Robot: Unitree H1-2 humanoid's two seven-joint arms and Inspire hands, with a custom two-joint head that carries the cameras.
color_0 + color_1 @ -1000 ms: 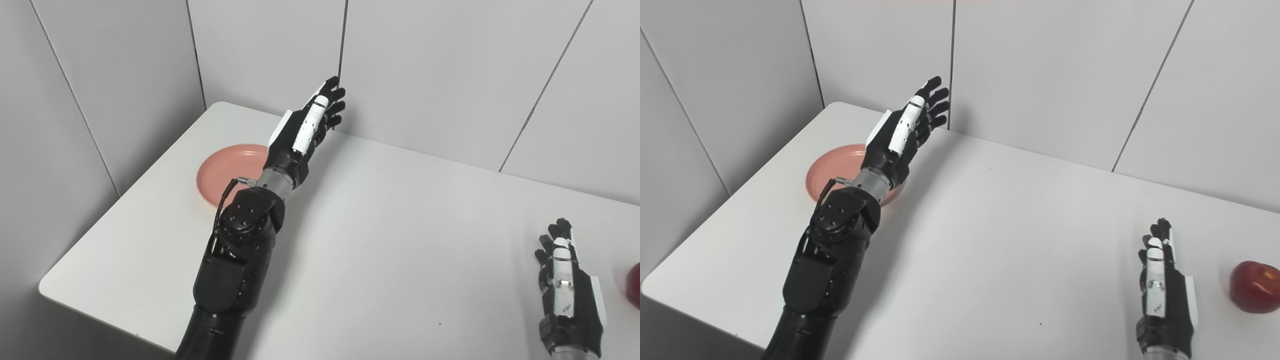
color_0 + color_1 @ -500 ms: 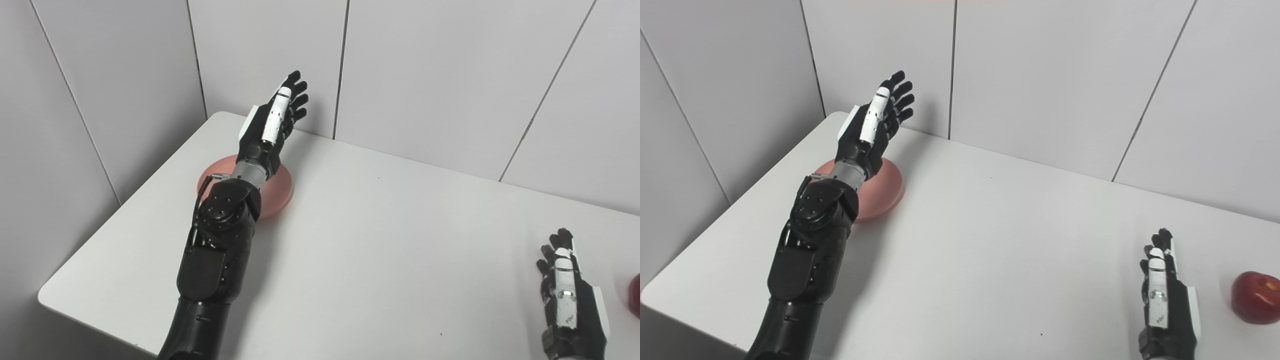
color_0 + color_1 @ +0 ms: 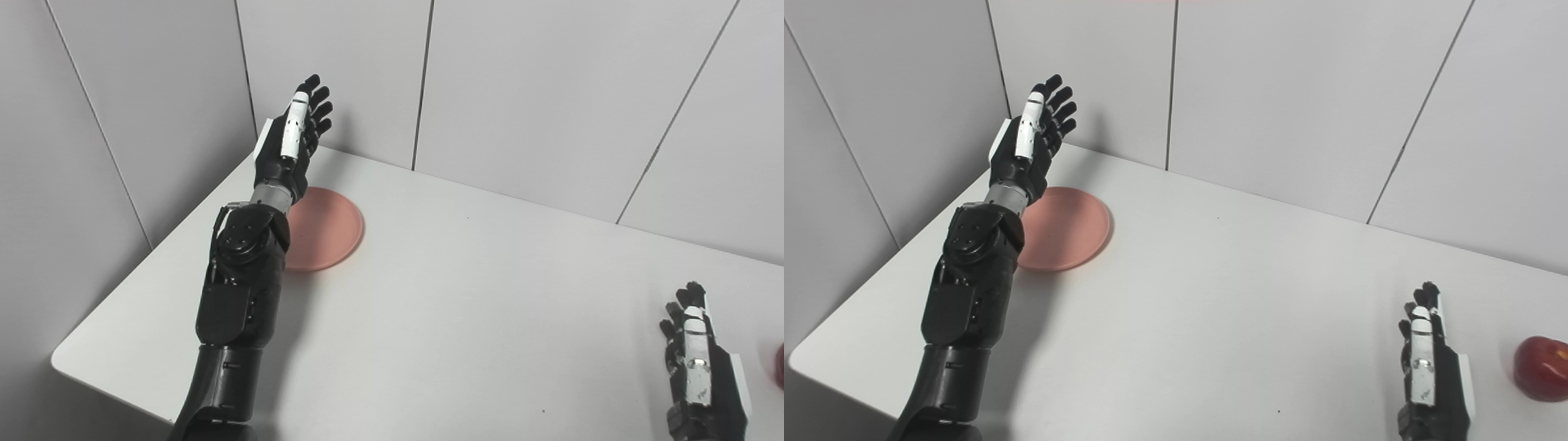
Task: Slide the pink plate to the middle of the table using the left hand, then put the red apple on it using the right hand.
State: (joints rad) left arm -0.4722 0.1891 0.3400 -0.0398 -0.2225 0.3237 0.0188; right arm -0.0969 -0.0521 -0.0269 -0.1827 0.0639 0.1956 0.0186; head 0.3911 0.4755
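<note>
The pink plate [image 3: 324,228] lies flat near the table's far left corner; it also shows in the right eye view [image 3: 1067,228]. My left hand [image 3: 293,142] is open and empty, raised above the table past the plate's far left side, fingers pointing up toward the wall. Its forearm covers the plate's left edge. The red apple [image 3: 1542,369] sits at the right edge of the table; only a sliver of it [image 3: 780,374] shows in the left eye view. My right hand [image 3: 1430,370] is open and empty, resting low to the left of the apple, apart from it.
The white table [image 3: 465,306] is bordered at the back and left by grey wall panels [image 3: 520,92]. The left hand is close to the corner where the panels meet. The table's left edge and front left corner [image 3: 61,361] are in view.
My left arm has swung left, from the right of the plate to its left side, uncovering most of the plate. The camera shifted a little. The right hand and apple stay put.
</note>
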